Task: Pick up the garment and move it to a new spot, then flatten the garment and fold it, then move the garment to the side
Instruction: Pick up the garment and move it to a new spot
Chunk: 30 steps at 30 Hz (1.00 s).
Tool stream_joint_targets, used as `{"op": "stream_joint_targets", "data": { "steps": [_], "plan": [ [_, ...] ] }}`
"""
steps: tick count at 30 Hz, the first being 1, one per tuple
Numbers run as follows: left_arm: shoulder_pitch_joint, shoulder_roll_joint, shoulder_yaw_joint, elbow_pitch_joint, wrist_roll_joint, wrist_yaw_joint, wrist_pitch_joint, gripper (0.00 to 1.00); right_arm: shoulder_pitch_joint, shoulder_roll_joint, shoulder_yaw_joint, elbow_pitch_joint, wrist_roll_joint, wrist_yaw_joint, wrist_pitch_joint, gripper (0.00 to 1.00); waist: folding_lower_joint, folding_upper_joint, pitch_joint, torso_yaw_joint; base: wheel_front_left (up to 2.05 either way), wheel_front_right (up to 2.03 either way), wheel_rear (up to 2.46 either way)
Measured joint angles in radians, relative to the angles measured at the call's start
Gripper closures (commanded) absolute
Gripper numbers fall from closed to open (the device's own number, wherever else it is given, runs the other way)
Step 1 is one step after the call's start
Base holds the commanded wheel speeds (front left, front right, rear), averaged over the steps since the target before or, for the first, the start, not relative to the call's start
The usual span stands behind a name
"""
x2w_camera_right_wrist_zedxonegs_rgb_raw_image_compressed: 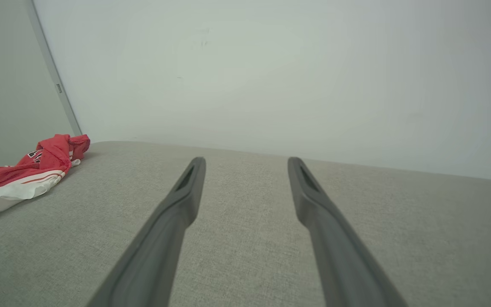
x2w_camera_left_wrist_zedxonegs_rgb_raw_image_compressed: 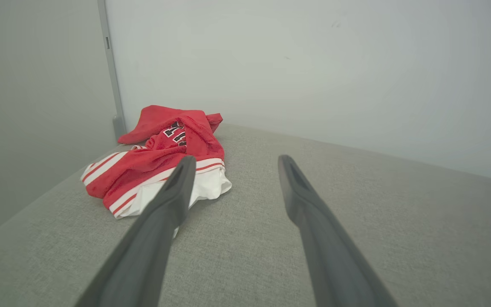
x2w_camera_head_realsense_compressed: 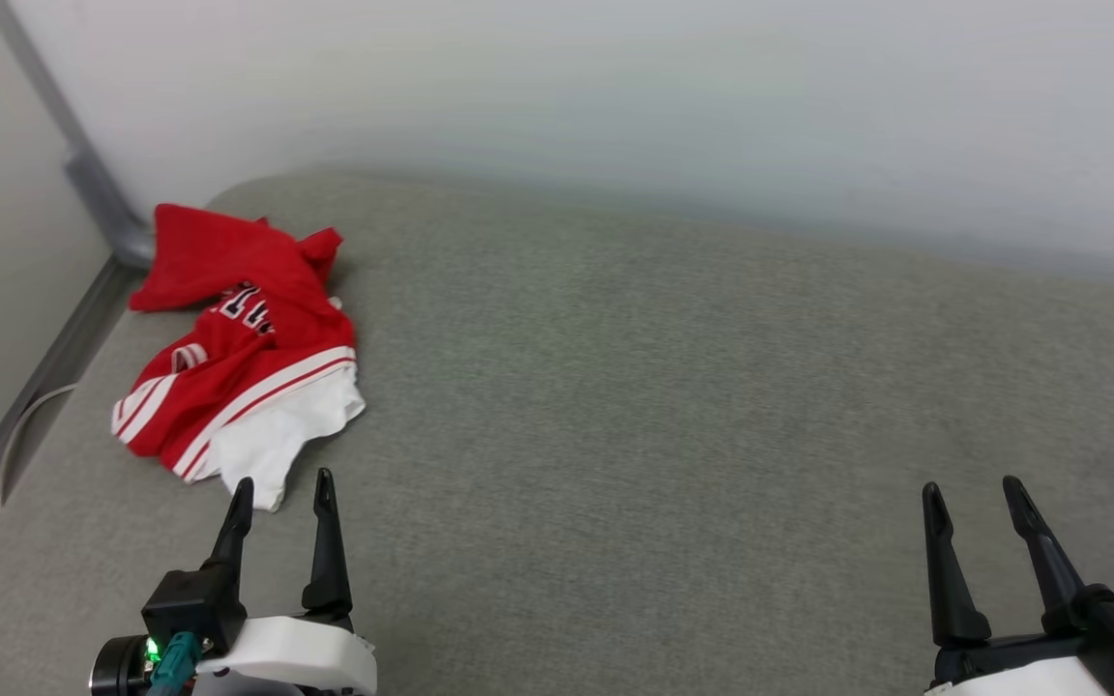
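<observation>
While the garment (x2w_camera_head_realsense_compressed: 238, 358) lies crumpled, both jaws gape empty, the left seemingly just short of it.

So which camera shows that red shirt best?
The head view: it looks down on the whole garment, crumpled at the grey surface's far left. The left wrist view is closer, but a gripper finger hides part of its white edge. The right wrist view cuts it off.
</observation>
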Motion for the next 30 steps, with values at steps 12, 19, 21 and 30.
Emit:
{"op": "stream_joint_targets", "data": {
  "steps": [12, 19, 21, 30],
  "plan": [
    [-0.002, 0.0, 0.023, 0.007, -0.023, 0.003, 0.0, 0.0, -0.001, 0.0, 0.009, -0.012, -0.03, 0.0, 0.0, 0.0, 0.0, 0.0, 0.014, 0.157, 0.0, 0.0, 0.0],
    [0.001, 0.0, 0.035, 0.012, -0.03, 0.008, 0.0, 0.0, -0.001, 0.0, 0.015, -0.013, -0.038, 0.0, 0.0, 0.0, 0.0, 0.0, 0.016, 0.229, 0.0, 0.0, 0.0],
    [0.003, 0.0, 0.043, 0.012, -0.035, 0.008, 0.0, 0.0, -0.001, 0.0, 0.016, -0.013, -0.039, 0.0, 0.0, 0.0, 0.0, 0.0, 0.016, 0.242, 0.0, 0.0, 0.0],
    [0.005, 0.0, 0.077, 0.02, -0.041, -0.004, 0.0, 0.0, -0.003, 0.0, 0.025, -0.011, -0.047, 0.0, 0.0, 0.0, 0.0, 0.0, 0.025, 0.256, 0.0, 0.0, 0.0]
  ]
}}
